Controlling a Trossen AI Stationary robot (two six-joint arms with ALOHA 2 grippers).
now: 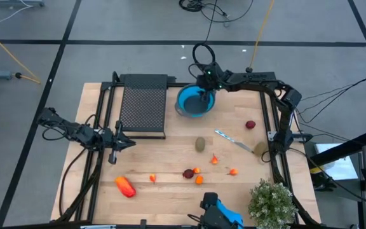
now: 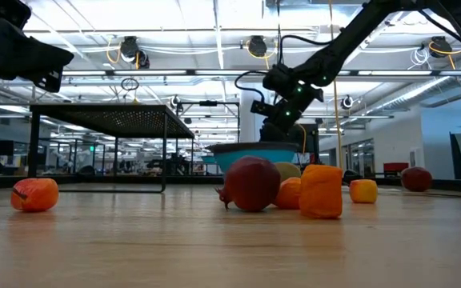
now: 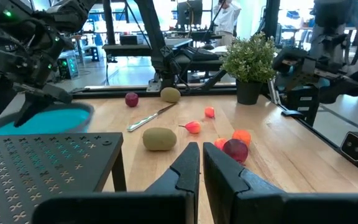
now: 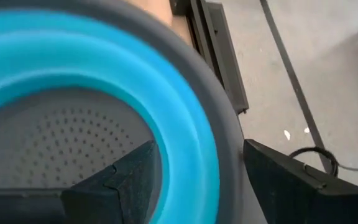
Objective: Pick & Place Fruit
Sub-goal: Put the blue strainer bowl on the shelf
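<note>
The right pincer (image 1: 203, 88) straddles the blue bowl's (image 1: 186, 100) rim, fingers apart, hiding part of it.

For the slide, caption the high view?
Right gripper over the blue bowl; left gripper shut beside the rack; fruit scattered on the table.

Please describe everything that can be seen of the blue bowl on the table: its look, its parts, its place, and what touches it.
The blue bowl is round, bright blue inside with a thick dark grey rim, and looks like soft plastic. Its grey bottom has many small holes, like a strainer. It stands upright near the table's far edge, beside the black perforated rack. No fruit shows inside it. The right gripper straddles its rim, one finger inside and one outside.
</note>
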